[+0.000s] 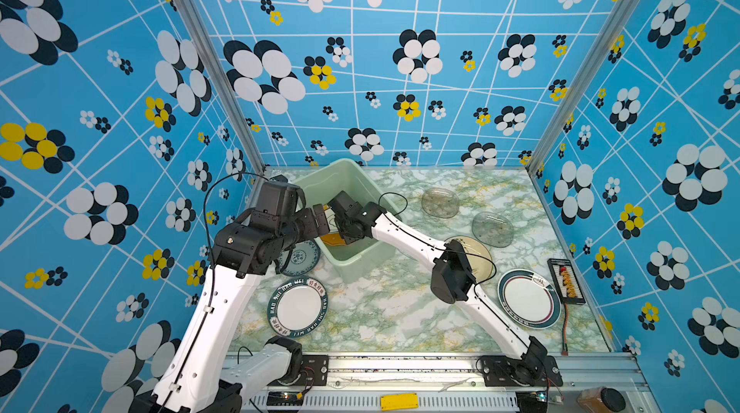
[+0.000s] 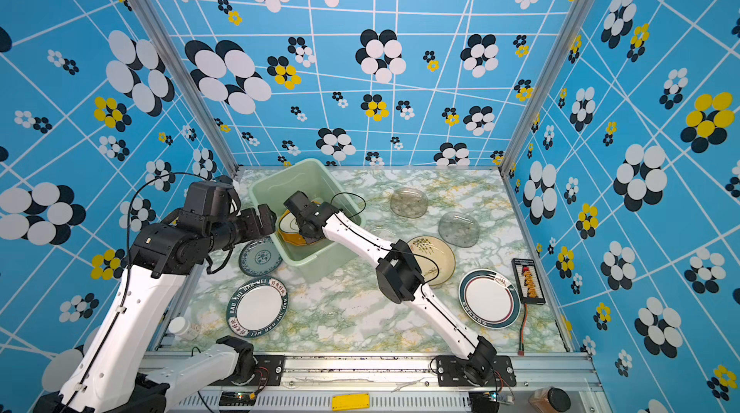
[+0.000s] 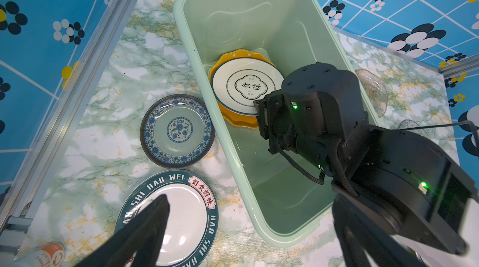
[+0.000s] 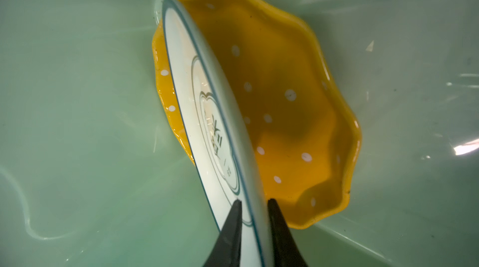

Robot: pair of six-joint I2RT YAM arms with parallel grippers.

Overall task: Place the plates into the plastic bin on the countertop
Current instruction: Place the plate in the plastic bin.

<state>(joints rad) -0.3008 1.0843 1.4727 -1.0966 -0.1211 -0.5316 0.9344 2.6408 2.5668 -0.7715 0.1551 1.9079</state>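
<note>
Mint plastic, the bin (image 3: 181, 12) sits far left on the table (image 1: 380, 311), and the right hand (image 4: 253, 204) is down inside it. Its fingers straddle the rim of a white plate (image 3: 246, 87), close on both sides. Whether they pinch it or stand just off it I cannot tell. That plate leans on the yellow plate (image 4: 285, 71) lying on the bin's floor. The left hand (image 3: 250, 199) hangs spread wide and empty by the bin's left rim.

To my eye the job now is a gentle release. Part the fingers only enough to free the rim and let the plate settle flat into the yellow one. Then draw back along the plate's edge and up, clear of the bin wall. A jerk could flip the plate or chip both.

The white plate's centre reads 食味. On the near-left plate (image 3: 181, 214), outside the bin, the dark band reads HAO SHI HAO WEI, with 好食好味 on a red tag.
</note>
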